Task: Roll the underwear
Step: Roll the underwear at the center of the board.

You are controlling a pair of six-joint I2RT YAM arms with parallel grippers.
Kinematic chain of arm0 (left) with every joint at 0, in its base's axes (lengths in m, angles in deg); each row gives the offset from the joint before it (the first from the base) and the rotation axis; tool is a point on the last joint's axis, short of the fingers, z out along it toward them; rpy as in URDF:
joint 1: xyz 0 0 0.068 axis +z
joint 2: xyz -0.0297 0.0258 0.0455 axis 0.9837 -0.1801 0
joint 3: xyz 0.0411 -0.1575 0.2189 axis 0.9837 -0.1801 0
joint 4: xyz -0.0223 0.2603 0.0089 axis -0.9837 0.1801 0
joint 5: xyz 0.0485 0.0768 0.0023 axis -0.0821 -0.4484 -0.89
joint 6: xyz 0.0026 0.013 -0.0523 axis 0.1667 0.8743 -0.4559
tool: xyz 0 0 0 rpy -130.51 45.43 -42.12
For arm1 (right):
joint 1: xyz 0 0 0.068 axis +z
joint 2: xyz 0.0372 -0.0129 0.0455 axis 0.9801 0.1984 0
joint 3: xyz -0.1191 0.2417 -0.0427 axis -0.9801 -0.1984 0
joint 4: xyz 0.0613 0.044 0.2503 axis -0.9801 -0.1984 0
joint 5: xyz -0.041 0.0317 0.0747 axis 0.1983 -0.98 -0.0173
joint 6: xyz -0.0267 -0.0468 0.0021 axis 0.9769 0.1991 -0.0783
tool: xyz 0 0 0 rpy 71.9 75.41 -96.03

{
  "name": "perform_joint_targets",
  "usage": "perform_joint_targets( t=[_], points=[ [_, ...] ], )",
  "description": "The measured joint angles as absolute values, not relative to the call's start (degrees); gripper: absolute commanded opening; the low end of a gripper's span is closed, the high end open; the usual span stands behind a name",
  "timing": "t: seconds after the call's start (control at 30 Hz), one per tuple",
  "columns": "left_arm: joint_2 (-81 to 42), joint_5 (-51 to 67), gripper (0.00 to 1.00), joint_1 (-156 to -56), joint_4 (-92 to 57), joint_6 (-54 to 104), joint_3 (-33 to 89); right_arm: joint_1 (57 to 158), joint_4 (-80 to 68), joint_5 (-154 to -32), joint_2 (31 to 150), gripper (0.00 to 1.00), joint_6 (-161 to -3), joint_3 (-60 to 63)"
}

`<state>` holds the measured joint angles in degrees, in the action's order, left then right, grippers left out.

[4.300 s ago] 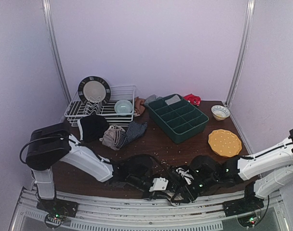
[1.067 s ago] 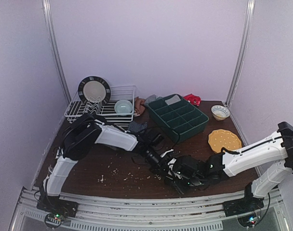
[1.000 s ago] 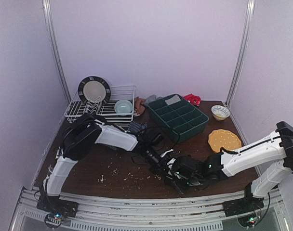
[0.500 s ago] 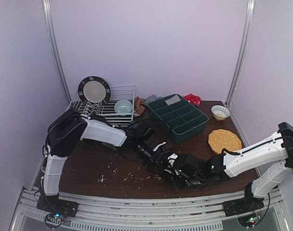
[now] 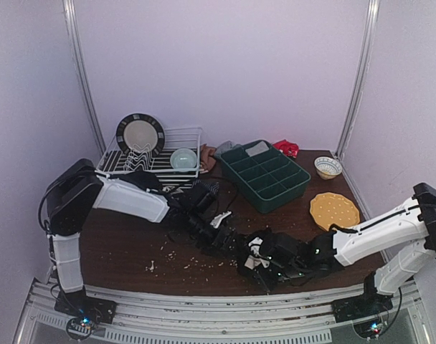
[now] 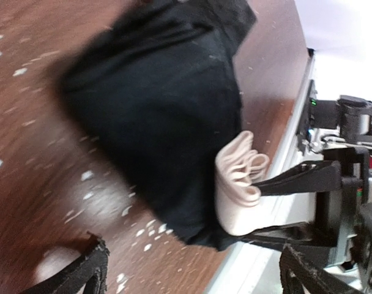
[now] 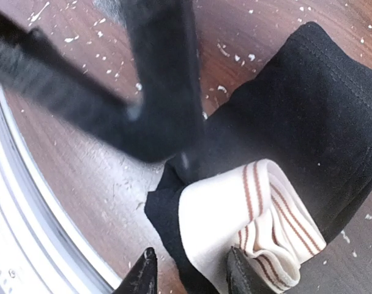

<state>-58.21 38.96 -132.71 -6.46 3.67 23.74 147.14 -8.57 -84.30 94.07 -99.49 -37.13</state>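
Dish rack (image 5: 150, 161) at far left back of desk (image 5: 125, 244), dark-rimmed plate (image 5: 140, 134) upright in it. Left fingers (image 6: 88, 275) spread wide, nothing between them, tips just short of the black underwear (image 6: 155, 116). Underwear lies in a loose roll on the desk near the front edge, centre. Its pale striped waistband (image 7: 235, 214) is coiled at 1 end. White crumbs (image 5: 175, 252) scattered around. Right fingers (image 7: 144, 272) straddle the waistband end, partly closed; cannot tell whether they pinch it. Green divided tray (image 5: 264, 174) behind, yellow plate (image 5: 334, 211) to the right.
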Motion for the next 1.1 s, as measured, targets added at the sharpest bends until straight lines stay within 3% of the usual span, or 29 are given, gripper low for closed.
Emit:
perform_joint_targets(
  t=[0.57,0.8,0.97,1.1],
  points=[
    [-31.85,7.77,0.98,-133.32,-5.56,1.83,-2.19,146.98,-15.76,-92.3,102.09,0.49,-96.23,-25.68],
    [-15.37,-6.61,0.98,-140.79,-6.94,4.74,-10.51,146.68,-16.73,-95.86,104.43,0.54,-95.42,-21.81],
    [-1.08,-8.16,0.98,-143.29,-18.2,9.99,-21.33,146.68,-19.7,-96.25,102.11,0.57,-94.59,-20.41],
    [1.85,-6.68,0.98,-143.26,-22.37,14.01,-24.46,146.68,-21.86,-95.9,98.46,0.58,-93.61,-19.47]
  ],
)
